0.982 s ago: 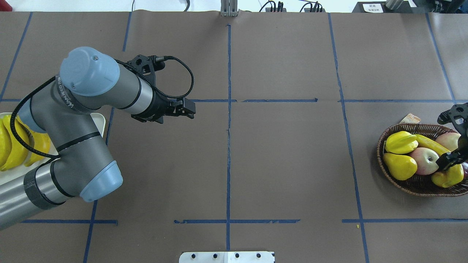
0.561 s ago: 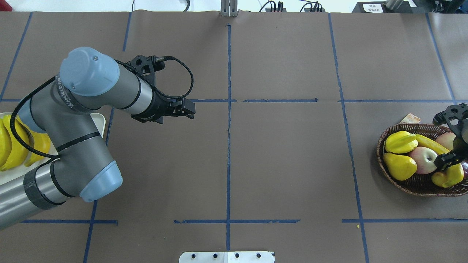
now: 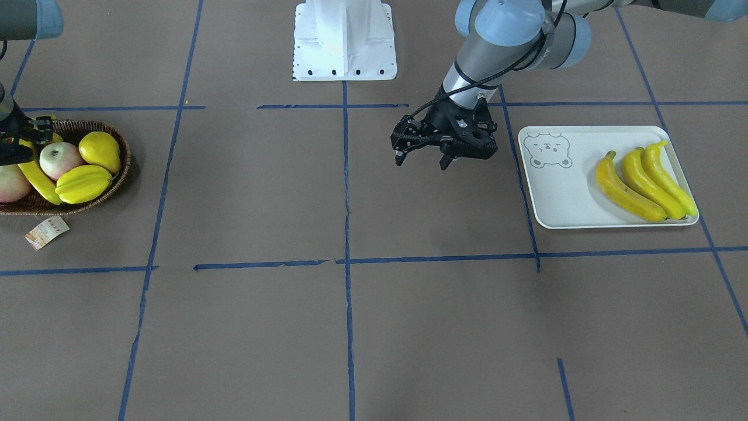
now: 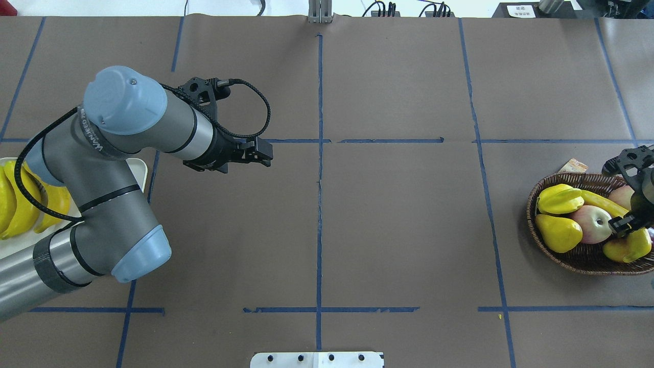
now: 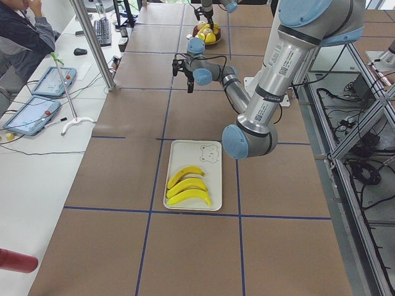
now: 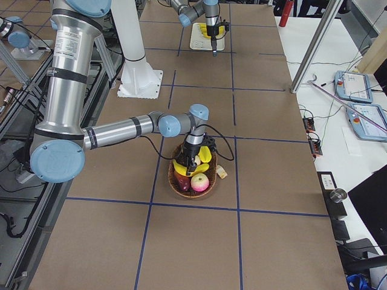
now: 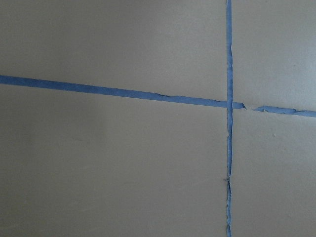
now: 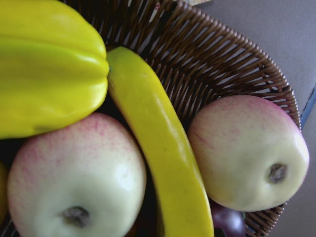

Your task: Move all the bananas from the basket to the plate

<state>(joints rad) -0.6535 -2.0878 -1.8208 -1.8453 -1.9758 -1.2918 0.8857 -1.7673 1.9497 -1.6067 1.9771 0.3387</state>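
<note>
Since one second ago the right pincer (image 4: 622, 224) has slid a little toward the middle of the surface (image 4: 398, 214), above the basket (image 4: 577, 261); the left arm is where it was. From the left of the overhead view: the plate (image 3: 561, 193) lies on the outer side of the left pincer (image 3: 421, 162), near it but not touching. Three bananas (image 3: 640, 178) lie side by side on the plate end farthest from this pincer. The left pincer hangs over bare surface, released, with its two fingers spread and nothing between them. Its wrist camera sees only brown paper and blue tape lines (image 7: 227, 98). Well apart, at the far right, the right pincer is low over the basket. Directly under it lies the fourth banana (image 8: 158, 148), between two apples (image 8: 247, 153) and touching a starfruit (image 8: 49, 69). If this pincer is released or clenched, I cannot tell, because its fingers are mostly hidden.
</note>
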